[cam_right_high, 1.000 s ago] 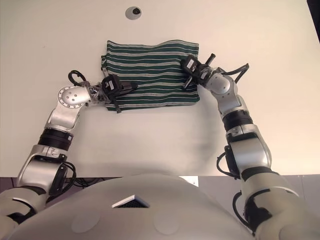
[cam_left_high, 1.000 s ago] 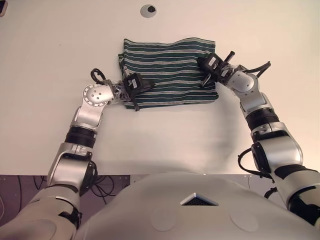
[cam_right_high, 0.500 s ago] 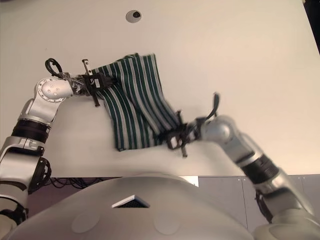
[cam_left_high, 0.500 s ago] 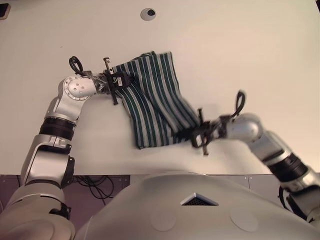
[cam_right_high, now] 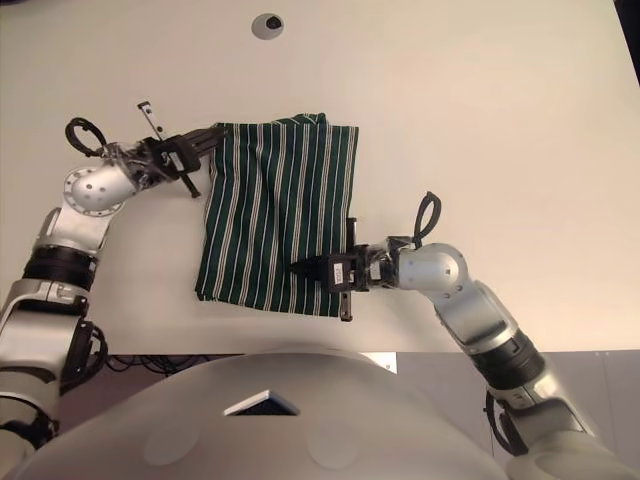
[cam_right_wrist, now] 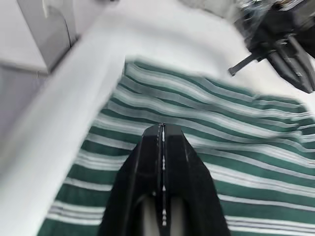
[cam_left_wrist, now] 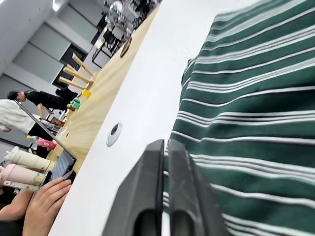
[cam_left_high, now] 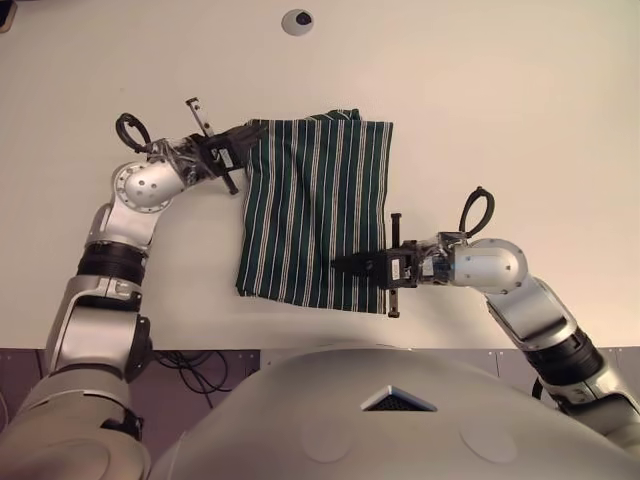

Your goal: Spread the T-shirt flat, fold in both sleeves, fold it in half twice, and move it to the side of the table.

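T-shirt [cam_left_high: 315, 215] is folded to a rough rectangle and lies flat on the bench [cam_left_high: 500, 120], a bit left of centre. Its stripes run away from us and its near edge sits close to the bench front. Some wrinkling along the far edge, the rest is fairly smooth. Left tool [cam_left_high: 240, 133] is at the far left corner with its fingers together, just above that corner and not holding it. The cloth there lies flat. Right tool [cam_left_high: 340, 263] comes in from the right near the near right corner, pointing left, fingers lying over the cloth. In the right wrist view those fingers [cam_right_wrist: 147, 162] are pressed tight together on top of the stripes; we can't tell if any fabric is caught between them. A round grommet [cam_left_high: 296, 20] sits in the bench at the far side, well apart from the T-shirt.
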